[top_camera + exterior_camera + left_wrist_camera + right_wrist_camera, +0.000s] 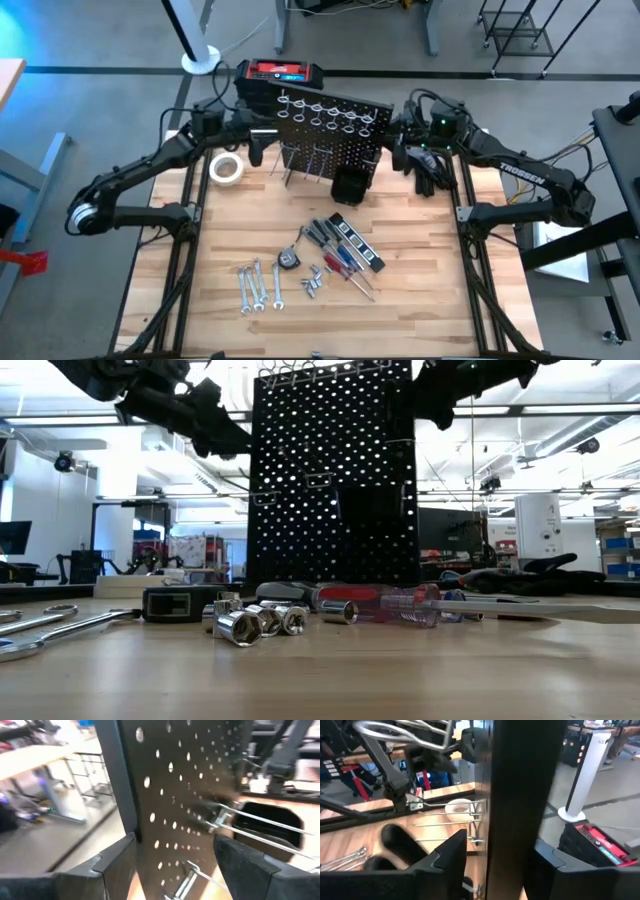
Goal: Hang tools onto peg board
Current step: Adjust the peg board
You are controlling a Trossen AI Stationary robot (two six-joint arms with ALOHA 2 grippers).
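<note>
The black peg board stands upright at the table's far middle. Several thin pronged hooks stick out below its empty ring holders. My left gripper is open, its fingers on either side of the board's left edge. My right gripper is open astride the board's right edge. Loose tools lie flat on the table in front: silver wrenches, a tape measure, sockets and screwdrivers. My right gripper stands level across the board's right edge. A gap shows between the board and the finger on its front side. The finger on the back side lies close to the panel, and I cannot tell whether it touches.
A white tape roll lies left of the board. A black bin hangs low on the board's front. A black-and-red case stands behind the board. Bare wood lies along the table's near edge.
</note>
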